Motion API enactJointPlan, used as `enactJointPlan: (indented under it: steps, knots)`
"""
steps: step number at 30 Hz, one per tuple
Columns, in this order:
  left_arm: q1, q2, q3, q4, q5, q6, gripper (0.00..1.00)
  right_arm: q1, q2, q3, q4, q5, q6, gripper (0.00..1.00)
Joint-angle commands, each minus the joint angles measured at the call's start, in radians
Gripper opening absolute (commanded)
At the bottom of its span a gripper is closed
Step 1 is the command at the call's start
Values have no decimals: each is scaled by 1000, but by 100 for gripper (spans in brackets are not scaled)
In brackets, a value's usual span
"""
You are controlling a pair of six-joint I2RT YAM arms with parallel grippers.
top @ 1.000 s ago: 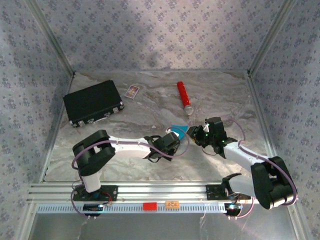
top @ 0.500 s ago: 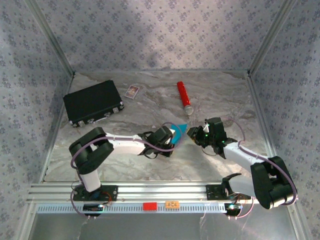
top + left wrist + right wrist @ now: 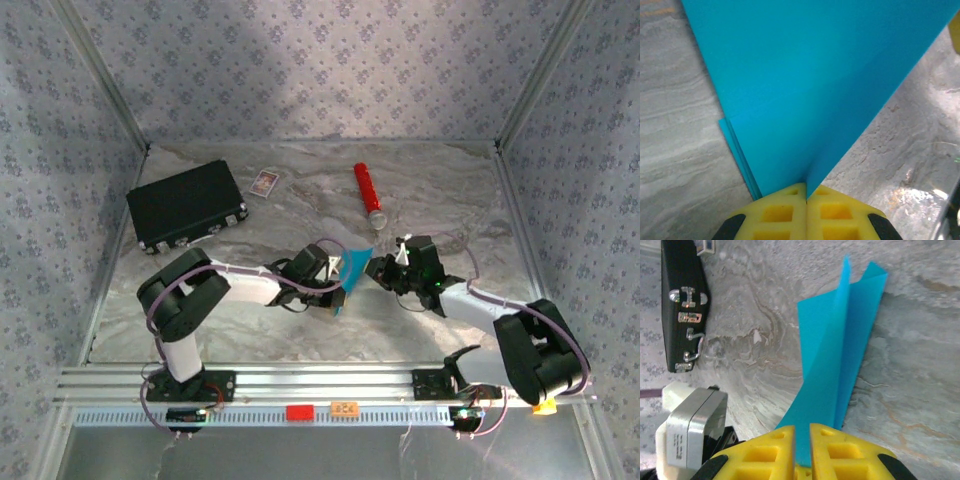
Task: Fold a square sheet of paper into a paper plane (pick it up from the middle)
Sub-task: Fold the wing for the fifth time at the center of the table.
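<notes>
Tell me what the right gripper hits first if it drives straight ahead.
The paper: it stands ahead of the right gripper's fingers. Past the sheet, the line seems to run down onto the bare table, though depth is unclear.

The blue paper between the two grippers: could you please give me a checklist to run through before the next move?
1. Left gripper clamped on the square sheet of paper: ok, its pads meet on it.
2. Paper lies between the right gripper fingers: not yet.
3. Right grip firm: not yet, a narrow gap shows between its pads.
4. Paper folded into layers: ok.
5. Red cylinder and black case apart from the paper: ok.
</notes>
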Motion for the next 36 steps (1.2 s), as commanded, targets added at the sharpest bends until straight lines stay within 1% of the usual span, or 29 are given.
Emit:
enactJointPlan:
  steps: [1,5,8,13,19,26,33,36]
  knots:
    - [23,28,-34,94,98,-51,0,17,16,-1,40,-14,-54,17]
    - [44,45,-60,167,142,-94,0,20,54,29,45,-96,-84,17]
    - [54,58,-72,208,166,-122,0,26,102,42,80,-141,-78,17]
    - [64,68,-95,257,181,-156,0,29,162,51,144,-167,-56,17]
    - [69,70,-118,294,180,-196,0,31,231,84,168,-205,-59,17]
    - [74,66,-149,344,168,-251,0,25,301,100,205,-222,-48,17]
    - [77,52,-183,379,145,-295,0,21,334,104,231,-237,-37,17]
    - [79,51,-182,368,142,-301,0,19,343,108,236,-243,-37,17]
